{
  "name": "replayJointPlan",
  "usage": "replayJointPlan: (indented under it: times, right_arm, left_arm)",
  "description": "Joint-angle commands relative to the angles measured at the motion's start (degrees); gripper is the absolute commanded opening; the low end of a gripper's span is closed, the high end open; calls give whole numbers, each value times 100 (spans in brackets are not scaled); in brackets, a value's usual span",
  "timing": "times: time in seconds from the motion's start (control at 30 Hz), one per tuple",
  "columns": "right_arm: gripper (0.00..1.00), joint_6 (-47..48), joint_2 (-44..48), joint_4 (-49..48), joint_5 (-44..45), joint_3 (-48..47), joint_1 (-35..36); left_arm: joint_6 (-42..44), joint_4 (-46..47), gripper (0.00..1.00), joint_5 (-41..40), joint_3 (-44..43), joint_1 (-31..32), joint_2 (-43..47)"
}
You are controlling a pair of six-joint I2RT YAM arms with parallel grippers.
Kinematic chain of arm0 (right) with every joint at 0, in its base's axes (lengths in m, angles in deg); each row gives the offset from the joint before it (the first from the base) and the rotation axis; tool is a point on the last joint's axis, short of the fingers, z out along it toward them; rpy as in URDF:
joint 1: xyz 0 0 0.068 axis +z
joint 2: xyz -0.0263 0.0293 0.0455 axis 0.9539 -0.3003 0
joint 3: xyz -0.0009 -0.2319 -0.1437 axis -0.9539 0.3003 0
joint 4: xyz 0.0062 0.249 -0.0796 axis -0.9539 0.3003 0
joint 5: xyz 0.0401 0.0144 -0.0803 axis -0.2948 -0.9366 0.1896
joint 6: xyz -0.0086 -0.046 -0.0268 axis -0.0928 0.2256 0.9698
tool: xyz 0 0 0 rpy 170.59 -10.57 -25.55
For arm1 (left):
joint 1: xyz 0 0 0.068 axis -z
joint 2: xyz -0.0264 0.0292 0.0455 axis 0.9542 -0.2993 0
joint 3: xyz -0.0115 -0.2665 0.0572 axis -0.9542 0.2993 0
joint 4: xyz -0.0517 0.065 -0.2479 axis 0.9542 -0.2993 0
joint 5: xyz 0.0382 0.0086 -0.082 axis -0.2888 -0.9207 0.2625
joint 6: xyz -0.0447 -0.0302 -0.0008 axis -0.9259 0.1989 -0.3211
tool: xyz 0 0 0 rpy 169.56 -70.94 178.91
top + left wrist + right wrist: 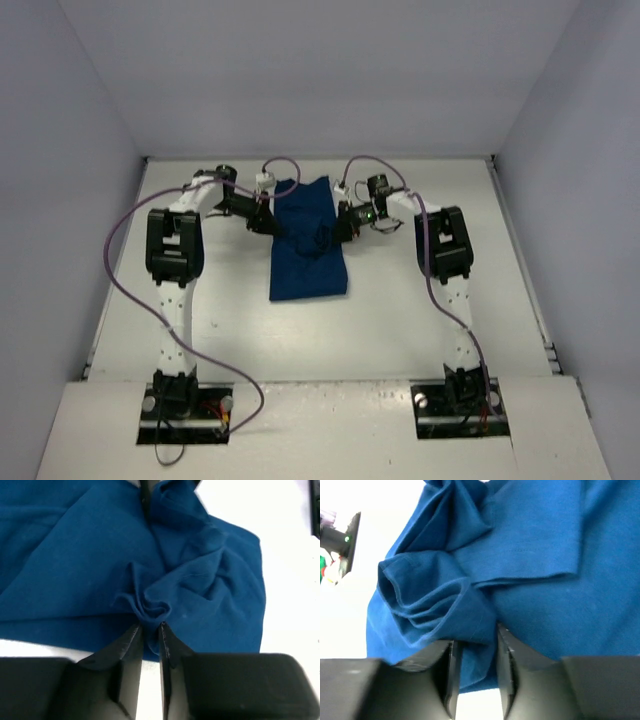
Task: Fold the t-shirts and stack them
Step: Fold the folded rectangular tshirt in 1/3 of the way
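The navy blue cloth t-shirt (308, 255) lies mid-table, near half flat, far half rumpled. The left gripper (266, 220) has its fingers (131, 645) narrow with a cloth pucker at the tips. The right gripper (340, 228) sits a bit wider around a fold. Honestly can't tell if either one really grips. Looks like they're setting a fold down. There's bare white table (380, 330) past every hem.

The t-shirt (308, 255) is plain navy blue (brighter blue up close), the table (400, 320) white.

t-shirt (305, 265): soft matt blue cloth, creased | jaws: smooth matt black plastic | table (400, 320): smooth matt white surface | cable (110, 255): smooth purple sheath
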Motion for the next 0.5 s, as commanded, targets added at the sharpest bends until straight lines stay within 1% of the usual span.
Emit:
replayJointPlan:
  times: [0.0,0.07,0.1,0.2,0.27,0.33,0.37,0.4,0.43,0.47]
  right_arm:
    - [34,-412,216,-23,27,-262,-123]
    - [38,-548,403,-31,51,-294,-248]
    - [38,-599,470,-32,46,-304,-332]
    - [38,-681,950,-32,97,-200,-531]
    - [37,-696,1251,-25,269,-24,-686]
    - [30,-661,1563,-40,453,197,-847]
    - [21,-590,1767,-40,610,295,-913]
    - [14,-519,1949,-46,733,397,-959]
    - [15,-466,2081,-58,800,514,-960]
    - [23,-452,2210,-58,912,636,-959]
  left_arm:
    - [-174,-129,30,142,-378,-216,258]
    - [-193,-137,46,166,-427,-370,350]
    - [-195,-138,49,189,-452,-422,405]
    - [-173,-137,51,98,-475,-557,693]
    - [-75,-129,51,-144,-434,-751,904]
    - [222,-90,51,-396,-250,-820,1244]
    - [168,37,51,-483,-72,-815,1560]
    - [131,221,51,-601,125,-803,1777]
    - [-143,792,50,-805,436,-775,1933]
    - [-997,1919,49,-1052,908,-741,2413]
